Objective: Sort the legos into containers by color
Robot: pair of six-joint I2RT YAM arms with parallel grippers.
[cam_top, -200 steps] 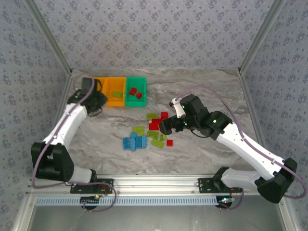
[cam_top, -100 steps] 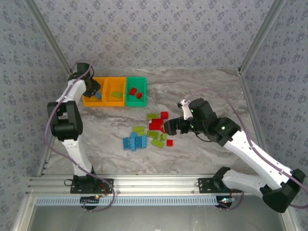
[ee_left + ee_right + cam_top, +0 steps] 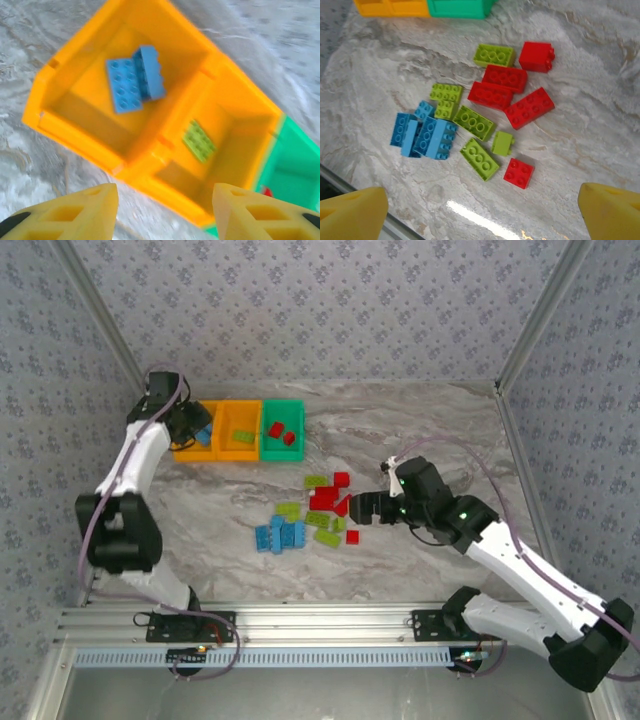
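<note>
Since a second ago your left arm has swung to the far left corner of the table (image 3: 430, 430), and your right gripper (image 3: 480, 215) has drawn back a little from the pile toward the right edge.

Your left fingers (image 3: 85, 212) stand well apart and hold nothing. The left gripper (image 3: 165, 210) hangs above the left bin (image 3: 55, 115). I judge this is the pose of a finished drop: two blue bricks (image 3: 132, 82) lie inside, touching each other. The middle bin (image 3: 175, 175) holds one lime brick (image 3: 199, 141), and the green bin (image 3: 295, 150) holds red bricks (image 3: 280, 432). So each colour already has its place.

Your right fingers (image 3: 350, 212) are spread very wide and are also empty, touching nothing. They hover over the loose legos near the middle of the table: the blue group (image 3: 425, 136) to the left, the lime ones (image 3: 474, 121) in the centre, the red ones (image 3: 505, 85) on the far side. From this height the whole pile is in the wrist view, which I think serves for choosing the next piece. One small red brick (image 3: 519, 173) lies free of the others and seems the easiest to take.
</note>
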